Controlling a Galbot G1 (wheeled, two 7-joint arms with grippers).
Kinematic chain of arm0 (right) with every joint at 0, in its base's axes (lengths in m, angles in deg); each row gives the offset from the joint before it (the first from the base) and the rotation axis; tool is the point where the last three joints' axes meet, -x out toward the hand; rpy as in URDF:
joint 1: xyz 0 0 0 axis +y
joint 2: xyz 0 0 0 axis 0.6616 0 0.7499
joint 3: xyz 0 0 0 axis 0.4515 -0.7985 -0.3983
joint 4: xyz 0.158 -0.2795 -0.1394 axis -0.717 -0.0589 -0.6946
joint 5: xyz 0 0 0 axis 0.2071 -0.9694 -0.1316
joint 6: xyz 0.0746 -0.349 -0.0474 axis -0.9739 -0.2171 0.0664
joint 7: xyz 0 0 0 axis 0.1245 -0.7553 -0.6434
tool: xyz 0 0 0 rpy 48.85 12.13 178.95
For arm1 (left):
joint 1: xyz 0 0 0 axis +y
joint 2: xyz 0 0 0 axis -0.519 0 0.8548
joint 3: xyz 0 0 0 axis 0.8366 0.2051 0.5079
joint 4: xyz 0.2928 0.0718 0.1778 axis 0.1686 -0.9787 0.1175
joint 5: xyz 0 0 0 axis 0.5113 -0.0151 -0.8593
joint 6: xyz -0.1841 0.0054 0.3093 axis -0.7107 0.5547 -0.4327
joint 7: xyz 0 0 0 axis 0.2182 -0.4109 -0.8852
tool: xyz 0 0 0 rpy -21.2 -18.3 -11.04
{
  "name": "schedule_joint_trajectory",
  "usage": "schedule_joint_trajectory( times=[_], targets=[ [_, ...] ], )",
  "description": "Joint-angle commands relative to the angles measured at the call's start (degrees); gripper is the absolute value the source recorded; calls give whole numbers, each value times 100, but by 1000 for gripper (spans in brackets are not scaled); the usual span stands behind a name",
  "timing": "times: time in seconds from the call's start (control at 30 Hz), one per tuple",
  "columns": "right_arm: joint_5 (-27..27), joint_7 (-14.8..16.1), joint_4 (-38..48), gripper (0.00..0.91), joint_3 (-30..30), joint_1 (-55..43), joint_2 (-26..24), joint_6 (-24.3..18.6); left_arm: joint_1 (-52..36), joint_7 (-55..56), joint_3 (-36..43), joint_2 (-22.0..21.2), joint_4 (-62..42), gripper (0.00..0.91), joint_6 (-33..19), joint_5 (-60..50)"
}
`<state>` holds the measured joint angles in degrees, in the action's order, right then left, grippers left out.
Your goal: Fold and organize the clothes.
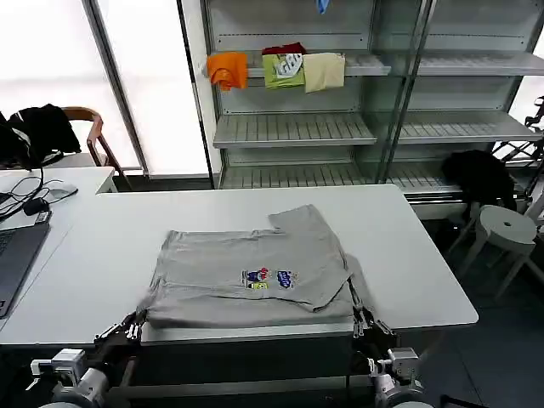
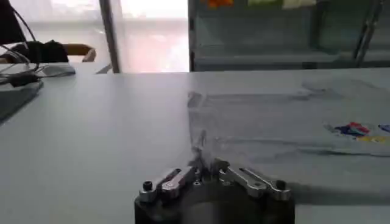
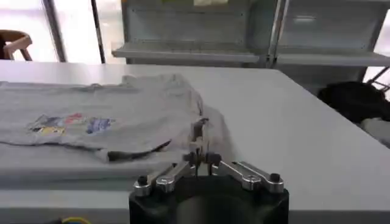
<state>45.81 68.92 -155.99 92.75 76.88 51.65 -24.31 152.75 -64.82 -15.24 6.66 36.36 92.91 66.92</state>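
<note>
Jaws closed, the left gripper point(image 1: 136, 323) pinches the near left corner of the grey T-shirt point(image 1: 255, 272), which lies half-folded on the white table point(image 1: 408, 246). At the near right corner the right gripper point(image 1: 360, 320) is clamped on cloth likewise. Both grip the near edge, probably to carry the next fold evenly.

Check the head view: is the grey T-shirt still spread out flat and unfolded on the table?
No: the T-shirt lies partly folded on the white table, its print facing up.
</note>
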Motion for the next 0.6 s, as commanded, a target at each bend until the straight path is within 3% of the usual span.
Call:
schedule_joint_trajectory(
  times=[0.03,0.13,0.27,0.47,0.5,0.53,0.6],
  targets=[
    [-45,-25,-596,907,-9,-38,51,2,-383,145,-333,-6,-28,907,-416,-327],
    [-91,95,-436,907,-13,-790,13,18,-941,-118,-252,137,-158,907,-476,-170],
    [87,147,528,907,-157,-2023,-168,43,-2149,-860,168,143,-837,907,-199,-236],
    [264,229,2881,907,-515,-4037,-93,33,-3579,-1182,793,285,-2107,907,93,-287],
    [261,240,3673,907,-504,-4507,62,26,-3930,-1183,915,276,-2328,907,134,-321],
    [260,250,3763,907,-489,-4559,84,24,-4036,-1182,987,265,-2450,907,146,-327],
    [200,295,4968,907,-342,-5284,361,11,-4426,-1178,1173,189,-2942,907,155,-453]
  ],
)
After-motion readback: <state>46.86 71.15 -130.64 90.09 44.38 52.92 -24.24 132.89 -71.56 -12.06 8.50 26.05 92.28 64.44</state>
